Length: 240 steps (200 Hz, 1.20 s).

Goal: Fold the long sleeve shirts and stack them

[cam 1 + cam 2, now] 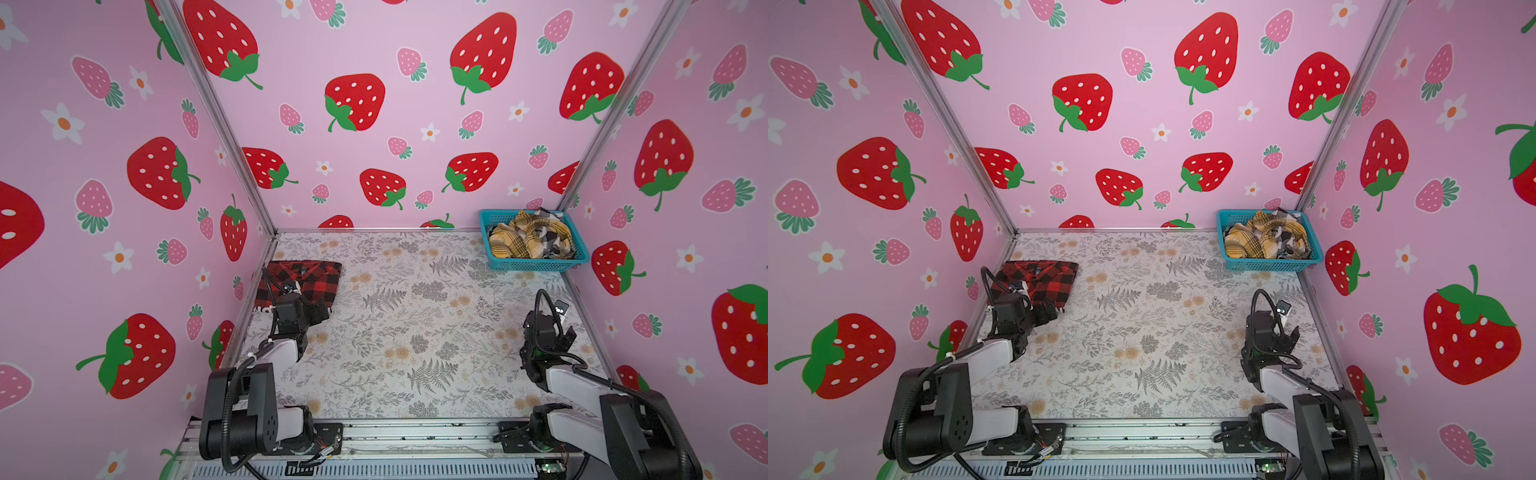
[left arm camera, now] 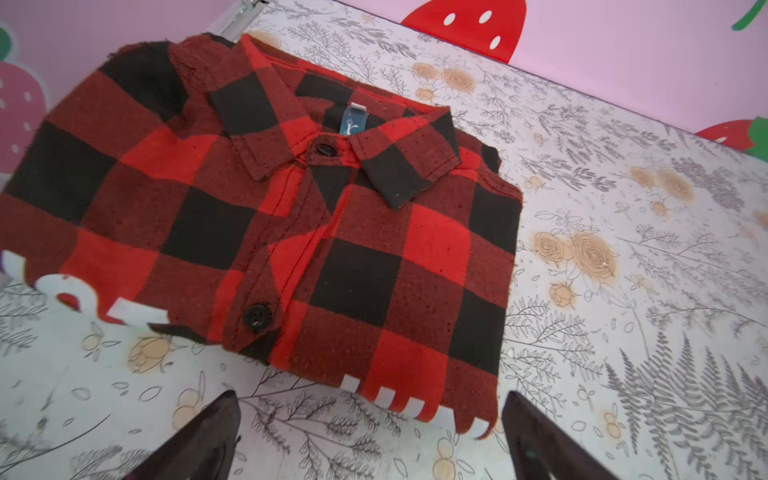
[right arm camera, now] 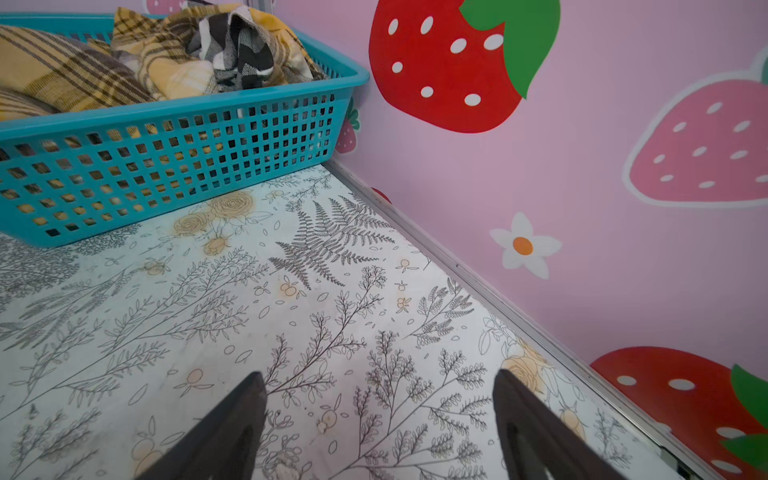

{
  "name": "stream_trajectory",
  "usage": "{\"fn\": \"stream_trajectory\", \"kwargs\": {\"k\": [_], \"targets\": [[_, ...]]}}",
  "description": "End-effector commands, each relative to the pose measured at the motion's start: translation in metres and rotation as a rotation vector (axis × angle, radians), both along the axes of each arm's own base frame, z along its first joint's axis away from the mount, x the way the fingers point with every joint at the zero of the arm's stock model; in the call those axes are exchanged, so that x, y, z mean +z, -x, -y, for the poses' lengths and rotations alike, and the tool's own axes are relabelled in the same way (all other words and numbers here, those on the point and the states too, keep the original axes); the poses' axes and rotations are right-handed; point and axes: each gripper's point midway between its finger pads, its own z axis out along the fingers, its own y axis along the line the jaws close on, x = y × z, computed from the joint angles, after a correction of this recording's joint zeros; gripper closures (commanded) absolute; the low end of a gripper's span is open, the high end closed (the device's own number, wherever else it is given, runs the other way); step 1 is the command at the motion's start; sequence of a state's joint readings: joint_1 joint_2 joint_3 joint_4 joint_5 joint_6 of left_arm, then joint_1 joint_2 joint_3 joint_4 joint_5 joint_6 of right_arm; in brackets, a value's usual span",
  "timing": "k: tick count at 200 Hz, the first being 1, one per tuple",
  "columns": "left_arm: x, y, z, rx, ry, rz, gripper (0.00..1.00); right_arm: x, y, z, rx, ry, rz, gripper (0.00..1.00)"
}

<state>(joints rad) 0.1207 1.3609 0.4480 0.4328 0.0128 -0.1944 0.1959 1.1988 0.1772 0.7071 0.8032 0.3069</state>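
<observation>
The red-and-black shirt [image 1: 309,276] [image 1: 1046,278] [image 2: 291,228] lies folded, collar up, at the table's left edge, with white lettering showing at its near hem. My left gripper [image 1: 319,311] [image 1: 1051,313] [image 2: 370,395] hovers open just at that hem, nothing between its fingers. The mustard-yellow plaid shirt [image 1: 519,243] [image 1: 1254,243] [image 3: 62,70] and the black-white plaid shirt [image 1: 549,239] [image 1: 1285,240] [image 3: 237,45] lie crumpled together in the basket. My right gripper [image 1: 570,332] [image 1: 1292,334] [image 3: 380,374] stands open over bare table, short of the basket.
The teal mesh basket [image 1: 536,266] [image 1: 1271,264] [image 3: 187,166] sits in the far right corner against the walls. Pink strawberry walls close in the table on three sides. The floral tabletop [image 1: 415,324] stretches between the two arms.
</observation>
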Motion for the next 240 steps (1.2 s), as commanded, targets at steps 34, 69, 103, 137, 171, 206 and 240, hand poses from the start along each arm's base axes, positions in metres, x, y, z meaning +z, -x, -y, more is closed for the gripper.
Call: {"fn": "stream_trajectory", "kwargs": {"k": [34, 69, 103, 137, 171, 206, 240], "targets": [[0.02, -0.025, 0.014, -0.121, -0.056, 0.219, 0.01, 0.035, -0.06, -0.046, 0.337, 0.045, 0.216, 0.13], [0.008, -0.037, 0.027, -0.151, -0.118, 0.179, 0.01, 0.016, -0.082, -0.07, 0.511, 0.046, 0.128, 0.19], [0.005, -0.037, 0.026, -0.145, -0.121, 0.15, 0.01, 0.017, -0.082, -0.07, 0.511, 0.05, 0.142, 0.0], [0.005, -0.038, 0.031, -0.129, -0.193, 0.131, 0.01, 0.018, -0.081, -0.071, 0.504, 0.061, 0.139, 0.0], [0.007, -0.036, 0.034, -0.131, -0.221, 0.145, 0.01, 0.019, -0.081, -0.071, 0.505, 0.062, 0.14, 0.0], [0.006, -0.037, 0.034, -0.138, -0.208, 0.135, 0.01, 0.018, -0.081, -0.071, 0.504, 0.063, 0.14, 0.0], [0.004, -0.038, 0.034, -0.146, -0.196, 0.127, 0.01, 0.018, -0.081, -0.071, 0.505, 0.06, 0.14, 0.0]]}}
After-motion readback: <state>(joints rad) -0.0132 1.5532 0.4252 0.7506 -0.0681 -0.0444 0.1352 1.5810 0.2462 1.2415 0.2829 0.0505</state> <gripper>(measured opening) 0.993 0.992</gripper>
